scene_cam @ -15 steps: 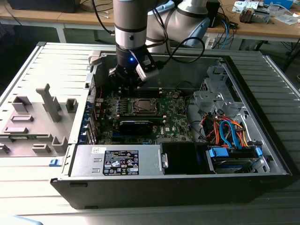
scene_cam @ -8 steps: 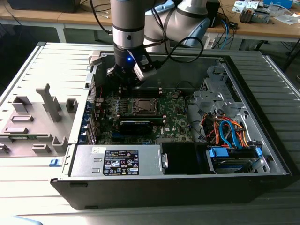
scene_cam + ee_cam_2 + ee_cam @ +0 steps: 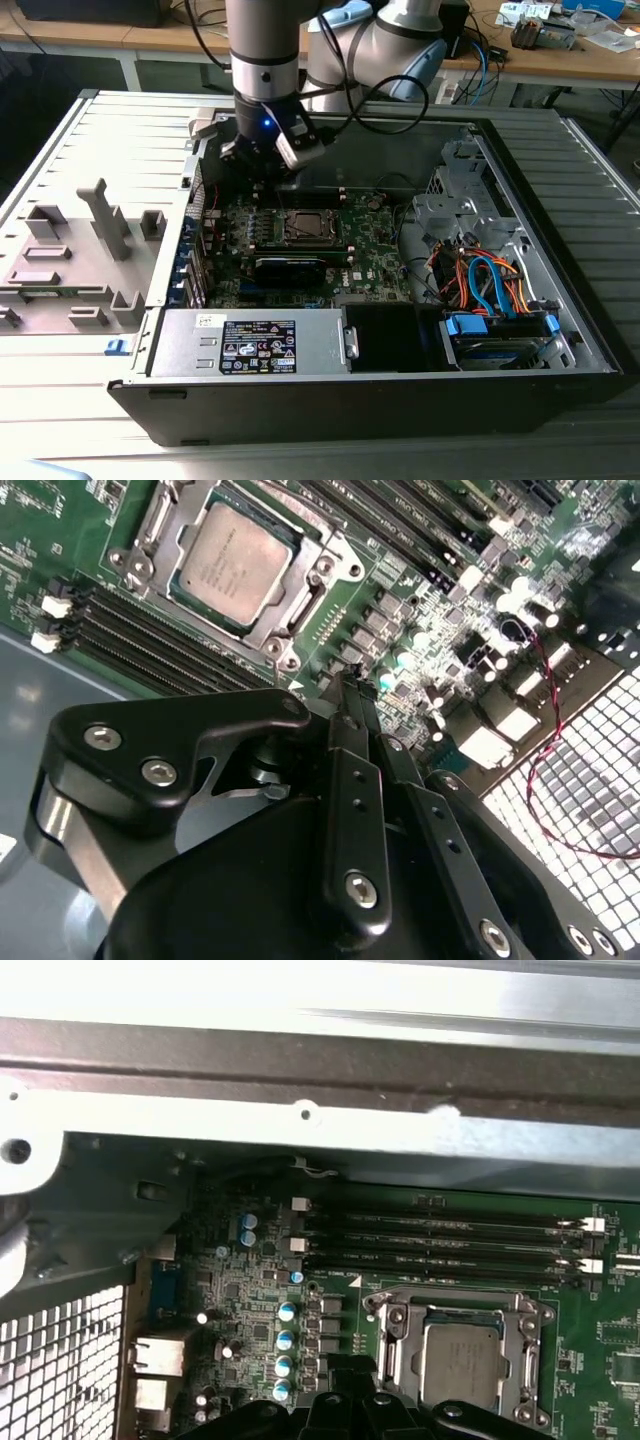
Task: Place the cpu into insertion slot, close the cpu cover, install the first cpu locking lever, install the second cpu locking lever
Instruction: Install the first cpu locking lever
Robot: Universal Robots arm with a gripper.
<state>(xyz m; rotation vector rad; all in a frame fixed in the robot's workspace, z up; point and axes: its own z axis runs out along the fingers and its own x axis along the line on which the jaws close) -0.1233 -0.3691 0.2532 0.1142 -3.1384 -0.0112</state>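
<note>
You can see a black label (image 3: 257, 347) with white print and small symbols on the grey power supply box (image 3: 320, 340) in the exterior view, and a small white sticker (image 3: 210, 320) just beside it. None of the words there can be read. In the second wrist view the cpu (image 3: 232, 562) carries faint lines of print on its metal top, too pale to read. Tiny white marks stand on the green circuit board (image 3: 420, 600), also not readable.
</note>
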